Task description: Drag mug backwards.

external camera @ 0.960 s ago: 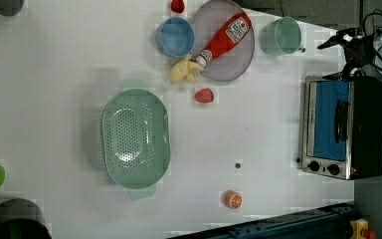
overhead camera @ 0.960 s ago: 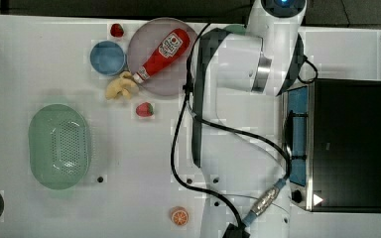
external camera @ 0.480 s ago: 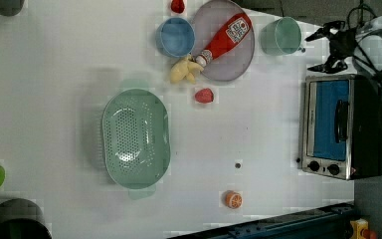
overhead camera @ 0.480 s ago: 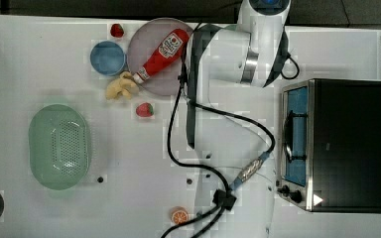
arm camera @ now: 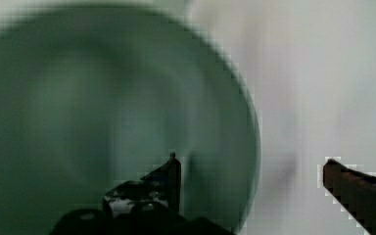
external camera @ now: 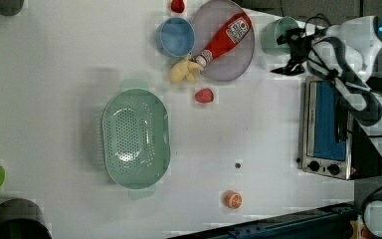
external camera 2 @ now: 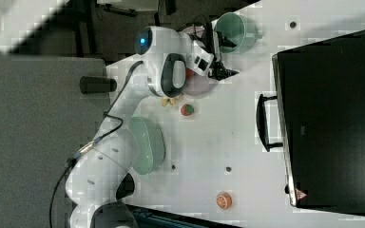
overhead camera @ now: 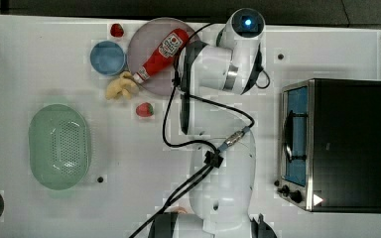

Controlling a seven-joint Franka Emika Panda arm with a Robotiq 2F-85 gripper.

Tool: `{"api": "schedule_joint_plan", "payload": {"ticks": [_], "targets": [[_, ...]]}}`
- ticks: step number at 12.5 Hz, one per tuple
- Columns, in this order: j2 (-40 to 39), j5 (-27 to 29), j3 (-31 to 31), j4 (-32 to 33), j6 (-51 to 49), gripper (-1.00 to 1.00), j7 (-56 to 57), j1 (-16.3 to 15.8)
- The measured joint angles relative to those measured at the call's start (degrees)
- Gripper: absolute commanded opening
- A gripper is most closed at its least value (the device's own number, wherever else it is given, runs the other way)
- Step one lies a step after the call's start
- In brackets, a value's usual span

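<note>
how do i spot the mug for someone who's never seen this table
In the left view, start at the toaster oven on the left view's right; the mug stands above it, right of the grey plate. It is dull teal-green, unlike the blue bowl.

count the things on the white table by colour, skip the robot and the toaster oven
red: 3 - ketchup bottle, strawberry, small red item
green: 3 - mug, colander, small green item
blue: 1 - bowl
grey: 1 - plate
yellow: 1 - banana
orange: 1 - orange slice
total: 10
</note>
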State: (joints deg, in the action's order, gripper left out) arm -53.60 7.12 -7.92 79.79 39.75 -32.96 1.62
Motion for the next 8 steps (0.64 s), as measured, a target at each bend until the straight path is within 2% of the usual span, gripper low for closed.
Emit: {"api": "schedule_joint_plan", "payload": {"ticks": [2, 5, 6, 8], "targets": [[-1.8, -0.3, 0.5, -0.6, 0.6, 0.16, -0.2, -0.4], [0.8, -0.3, 0.0, 0.1, 0.5, -0.53, -0.2, -0.3], [1.6, -0.4, 0.0, -0.1, 0.9, -0.65, -0.2, -0.2], [2.2, -0.3, -0.3, 0.0, 1.9, -0.65, -0.3, -0.1]]}}
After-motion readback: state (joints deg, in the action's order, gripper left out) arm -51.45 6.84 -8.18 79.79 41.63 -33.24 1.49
